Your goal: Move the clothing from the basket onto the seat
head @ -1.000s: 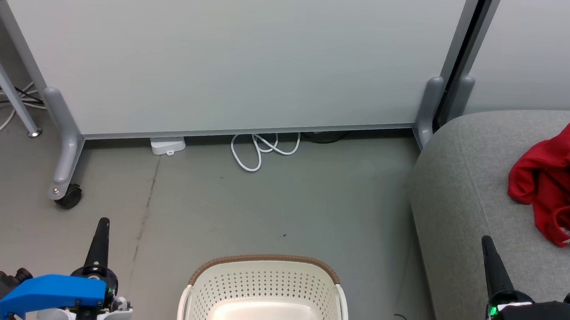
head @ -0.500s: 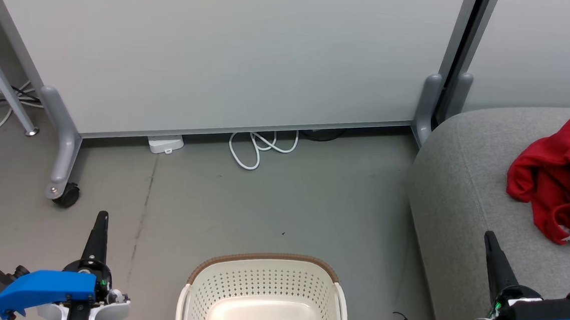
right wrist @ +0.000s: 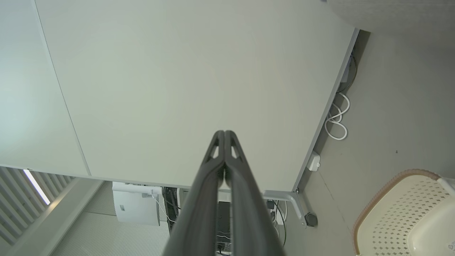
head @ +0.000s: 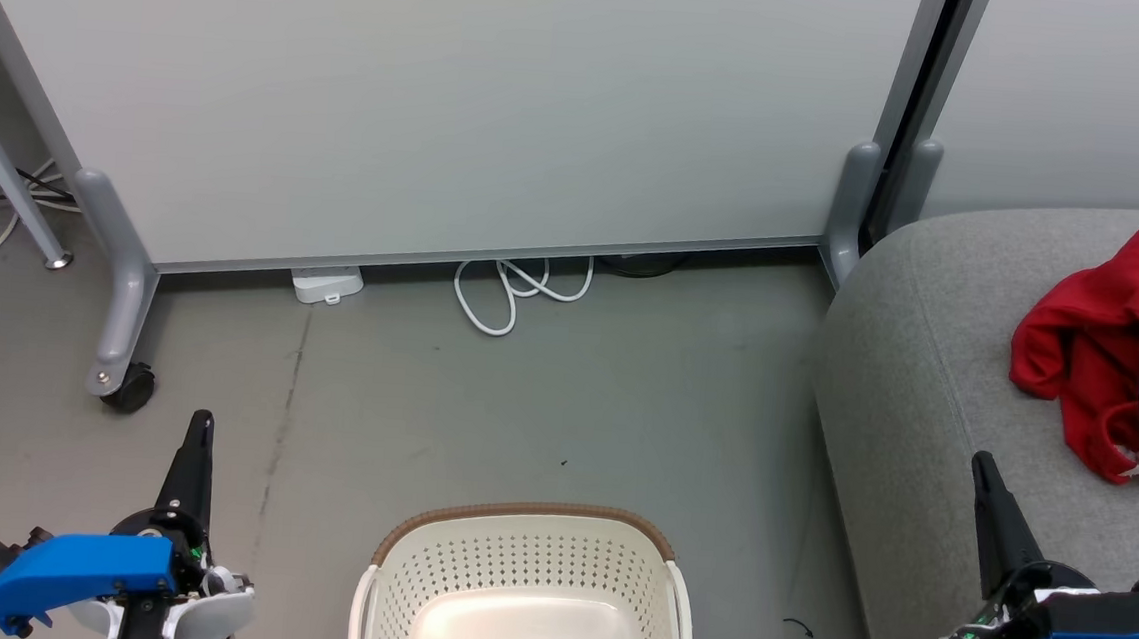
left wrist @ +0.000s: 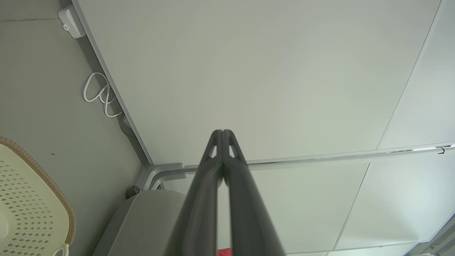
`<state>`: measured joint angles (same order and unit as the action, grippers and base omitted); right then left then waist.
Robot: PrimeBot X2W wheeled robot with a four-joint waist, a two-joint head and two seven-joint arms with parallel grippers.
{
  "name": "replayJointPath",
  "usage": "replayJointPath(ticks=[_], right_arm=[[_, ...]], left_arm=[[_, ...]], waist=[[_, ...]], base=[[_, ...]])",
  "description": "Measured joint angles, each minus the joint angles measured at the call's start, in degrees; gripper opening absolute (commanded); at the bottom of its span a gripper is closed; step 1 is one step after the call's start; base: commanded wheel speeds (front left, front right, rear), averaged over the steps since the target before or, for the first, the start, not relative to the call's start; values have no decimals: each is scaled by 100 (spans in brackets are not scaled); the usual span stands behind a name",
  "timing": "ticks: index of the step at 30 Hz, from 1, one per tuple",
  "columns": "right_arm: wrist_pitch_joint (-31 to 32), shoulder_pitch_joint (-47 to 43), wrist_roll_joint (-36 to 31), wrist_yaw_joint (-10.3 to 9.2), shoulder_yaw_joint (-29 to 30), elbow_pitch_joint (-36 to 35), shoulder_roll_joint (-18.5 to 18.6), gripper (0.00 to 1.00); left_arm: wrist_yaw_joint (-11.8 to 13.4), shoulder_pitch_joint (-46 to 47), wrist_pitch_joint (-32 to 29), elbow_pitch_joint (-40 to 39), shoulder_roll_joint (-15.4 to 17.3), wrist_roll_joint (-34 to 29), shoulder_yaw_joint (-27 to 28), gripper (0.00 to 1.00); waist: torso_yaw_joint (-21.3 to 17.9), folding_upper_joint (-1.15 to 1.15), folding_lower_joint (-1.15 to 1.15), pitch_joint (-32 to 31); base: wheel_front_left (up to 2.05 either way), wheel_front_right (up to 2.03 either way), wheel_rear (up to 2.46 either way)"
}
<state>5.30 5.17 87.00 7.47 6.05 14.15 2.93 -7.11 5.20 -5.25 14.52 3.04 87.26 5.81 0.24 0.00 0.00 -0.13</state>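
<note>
Now the clothing (head: 1119,343) lies heaped on the seat (head: 926,385); the basket (head: 530,532) holds no garment; left gripper (head: 199,421) and right gripper (head: 981,461) both closed, empty.

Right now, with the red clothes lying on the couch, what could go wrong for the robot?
The basket stands right in front of the robot; rolling forward would probably shove it.
The shut right tool is close by the seat; a careless turn might bump it or drag the clothing.
The white cable looped on the floor could catch a wheel.
</note>
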Motion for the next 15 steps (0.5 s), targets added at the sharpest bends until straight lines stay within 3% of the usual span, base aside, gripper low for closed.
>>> replayJointPath(ticks=[15], right_arm=[[126,65,533,0,51,-3,-1,0]], left_arm=[[-26,76,-130,-37,-13,508,73,0]], waist=[[-24,0,0,31]], base=[[0,0,0]])
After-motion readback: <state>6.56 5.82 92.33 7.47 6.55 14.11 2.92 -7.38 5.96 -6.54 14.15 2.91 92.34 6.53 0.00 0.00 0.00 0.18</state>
